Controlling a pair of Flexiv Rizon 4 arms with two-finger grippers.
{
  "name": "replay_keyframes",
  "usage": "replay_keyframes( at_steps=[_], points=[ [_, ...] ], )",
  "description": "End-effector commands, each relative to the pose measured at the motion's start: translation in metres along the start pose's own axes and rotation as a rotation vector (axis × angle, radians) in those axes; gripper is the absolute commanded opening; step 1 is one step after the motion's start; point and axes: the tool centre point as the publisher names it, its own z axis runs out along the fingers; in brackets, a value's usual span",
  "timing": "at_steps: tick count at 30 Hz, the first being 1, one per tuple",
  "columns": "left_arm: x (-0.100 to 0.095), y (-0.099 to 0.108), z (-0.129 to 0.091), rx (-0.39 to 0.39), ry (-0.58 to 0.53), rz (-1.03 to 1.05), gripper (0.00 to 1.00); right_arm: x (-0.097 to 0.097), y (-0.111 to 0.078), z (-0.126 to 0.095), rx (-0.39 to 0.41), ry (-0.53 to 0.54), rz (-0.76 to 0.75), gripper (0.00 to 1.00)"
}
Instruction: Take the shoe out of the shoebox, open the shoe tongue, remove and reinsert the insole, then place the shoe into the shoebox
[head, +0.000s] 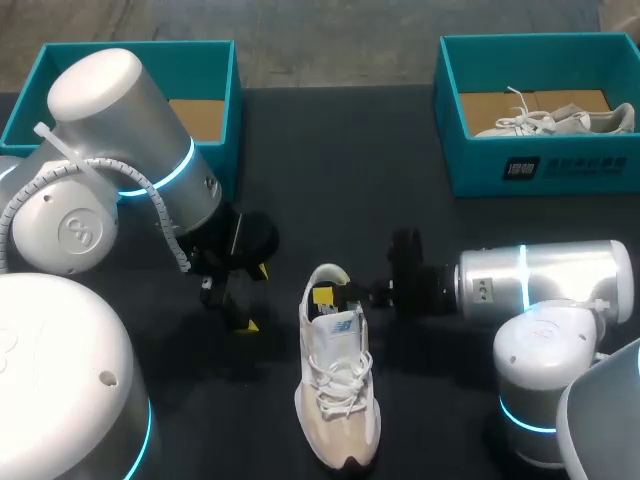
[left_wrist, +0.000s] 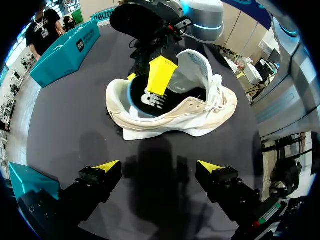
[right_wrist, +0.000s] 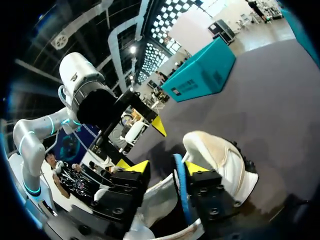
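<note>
Rounded silver housings of the left arm (head: 110, 170) and right arm (head: 545, 285) flank the shoe (head: 338, 390), a cream mesh-and-suede sneaker standing upright on the matte black table (head: 330, 170), outside both boxes. Beyond the shoe's heel sit two teal cardboard shoeboxes, one (head: 215, 110) to its left, one (head: 540, 170) to its right holding a white laced sneaker (head: 550, 122). The left gripper (left_wrist: 159, 167) hangs beside the shoe, fingers spread, holding nothing. The right gripper (right_wrist: 166, 167) is at the shoe's heel opening against the blue-edged insole (left_wrist: 145, 97); whether it clamps cannot be told.

Dark table (head: 330, 160): shoe (head: 338, 390), two shoeboxes (head: 545, 170) (head: 222, 110)
</note>
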Motion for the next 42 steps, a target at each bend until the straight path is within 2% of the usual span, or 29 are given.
replay_keyframes(
  at_steps=[1, 14, 18, 20, 26, 31, 34, 42],
  points=[
    [0.0, 0.0, 0.001, -0.001, -0.001, 0.0, 1.0, 0.003, 0.004, 0.004, 0.0, -0.009, -0.013, 0.52],
    [0.0, 0.0, 0.001, -0.001, -0.001, 0.0, 1.0, 0.01, 0.008, -0.005, -0.003, -0.058, -0.036, 0.52],
    [0.0, 0.0, 0.001, -0.001, -0.001, 0.0, 1.0, 0.009, 0.01, -0.012, -0.006, -0.063, -0.052, 0.58],
    [0.0, 0.0, 0.001, -0.001, -0.001, 0.0, 1.0, 0.008, 0.011, -0.016, -0.007, -0.066, -0.058, 0.57],
    [0.0, 0.0, 0.001, -0.001, -0.001, 0.0, 1.0, 0.005, 0.017, -0.034, -0.015, -0.093, -0.077, 0.64],
    [0.0, 0.0, 0.001, -0.001, -0.001, 0.0, 1.0, 0.005, 0.02, -0.043, -0.017, -0.122, -0.086, 0.66],
    [0.0, 0.0, 0.001, -0.001, -0.001, 0.0, 1.0, 0.004, 0.022, -0.049, -0.016, -0.135, -0.085, 0.73],
    [0.0, 0.0, 0.001, -0.001, -0.001, 0.0, 1.0, 0.004, 0.029, -0.062, 0.012, -0.204, -0.092, 0.84]
  ],
)
